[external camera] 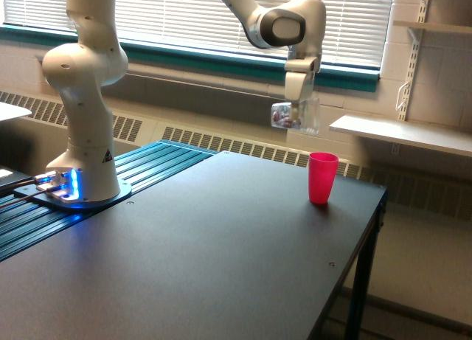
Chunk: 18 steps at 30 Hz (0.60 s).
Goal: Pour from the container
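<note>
My gripper (pixel 297 108) is shut on the container (pixel 291 115), a small clear plastic cup held high above the table. The cup lies tipped on its side with its mouth toward the exterior view's right, and dark-reddish bits show near its closed bottom. An opaque pink cup (pixel 322 178) stands upright on the dark table (pixel 221 244), below the container and a little to the exterior view's right. The container is not over the pink cup's mouth; it hangs left of it.
The arm's white base (pixel 81 185) stands at the exterior view's left on blue ribbed rails. The table's right edge (pixel 369 229) runs close past the pink cup. A wall shelf (pixel 402 133) juts out behind, right of the gripper.
</note>
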Each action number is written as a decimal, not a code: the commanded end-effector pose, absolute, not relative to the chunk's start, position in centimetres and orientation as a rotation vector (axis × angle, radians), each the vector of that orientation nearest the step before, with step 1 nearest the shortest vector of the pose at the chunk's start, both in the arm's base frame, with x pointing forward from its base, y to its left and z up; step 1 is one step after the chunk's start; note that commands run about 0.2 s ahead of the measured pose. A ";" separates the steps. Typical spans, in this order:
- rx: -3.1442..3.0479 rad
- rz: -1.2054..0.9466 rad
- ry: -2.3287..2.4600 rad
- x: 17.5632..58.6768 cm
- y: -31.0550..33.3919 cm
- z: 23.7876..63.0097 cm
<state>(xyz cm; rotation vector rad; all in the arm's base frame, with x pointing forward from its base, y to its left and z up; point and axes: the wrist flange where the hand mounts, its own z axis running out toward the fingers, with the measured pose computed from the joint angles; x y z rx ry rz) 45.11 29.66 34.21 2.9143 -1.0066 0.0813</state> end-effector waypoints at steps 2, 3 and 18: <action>2.831 0.058 -1.183 45.5 29.1 33.4; 2.827 0.061 -1.198 45.6 29.1 33.5; 2.806 -0.027 -1.175 45.3 30.1 31.3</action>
